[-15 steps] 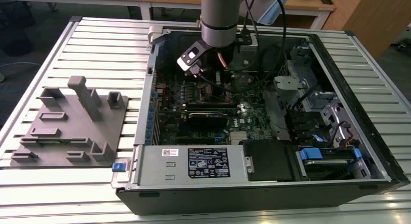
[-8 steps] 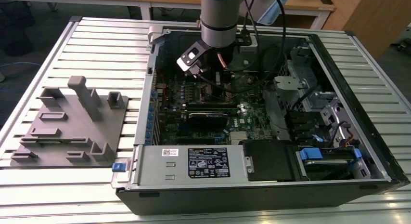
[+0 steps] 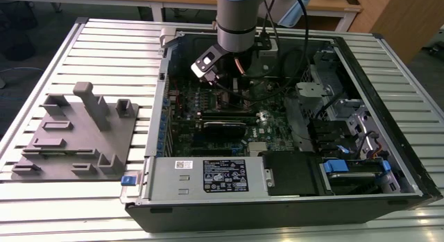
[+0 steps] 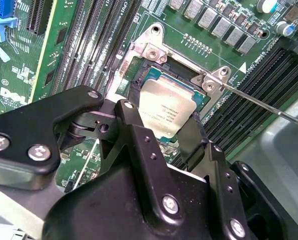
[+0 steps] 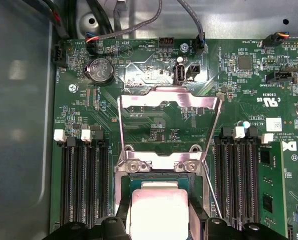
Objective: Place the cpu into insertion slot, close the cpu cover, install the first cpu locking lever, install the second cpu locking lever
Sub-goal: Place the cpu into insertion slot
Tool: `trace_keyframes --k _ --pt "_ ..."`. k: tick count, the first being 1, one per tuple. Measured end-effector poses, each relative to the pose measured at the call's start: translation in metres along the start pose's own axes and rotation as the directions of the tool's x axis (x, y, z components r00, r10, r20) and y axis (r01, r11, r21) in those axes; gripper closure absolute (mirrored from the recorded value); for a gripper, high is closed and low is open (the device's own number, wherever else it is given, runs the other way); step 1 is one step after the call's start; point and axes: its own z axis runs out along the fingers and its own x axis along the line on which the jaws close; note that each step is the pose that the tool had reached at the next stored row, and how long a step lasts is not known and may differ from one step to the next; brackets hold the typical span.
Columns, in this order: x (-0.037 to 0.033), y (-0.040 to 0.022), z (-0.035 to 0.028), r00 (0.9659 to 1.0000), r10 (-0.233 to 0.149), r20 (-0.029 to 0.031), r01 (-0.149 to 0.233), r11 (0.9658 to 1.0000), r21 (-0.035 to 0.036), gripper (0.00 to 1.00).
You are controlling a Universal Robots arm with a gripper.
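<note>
Second wrist view shows us the claw [image 4: 159, 120] clamped on two opposite edges of the cpu [image 4: 164, 107], holding it in or just over the slot [image 4: 161, 69], while in the first wrist view the cover [image 5: 138, 100] stands swung up, which we judge leaves the slot free.

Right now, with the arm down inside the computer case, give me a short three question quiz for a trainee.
1. True or false: the cpu cover is closed over the cpu.
2. Which is the gripper nearest? A the cpu, B a blue latch, C a grey cable.
3. What colour is the circuit board around the insertion slot?
Key: 1 false, it stands open; 2 A; 3 green.
</note>
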Motion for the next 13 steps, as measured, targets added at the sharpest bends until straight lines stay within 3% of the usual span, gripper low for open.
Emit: trace_keyframes --k 13 --pt "-0.0009 -0.0001 0.0016 1.0000 0.000 -0.0001 0.000 1.0000 -0.0001 0.46"
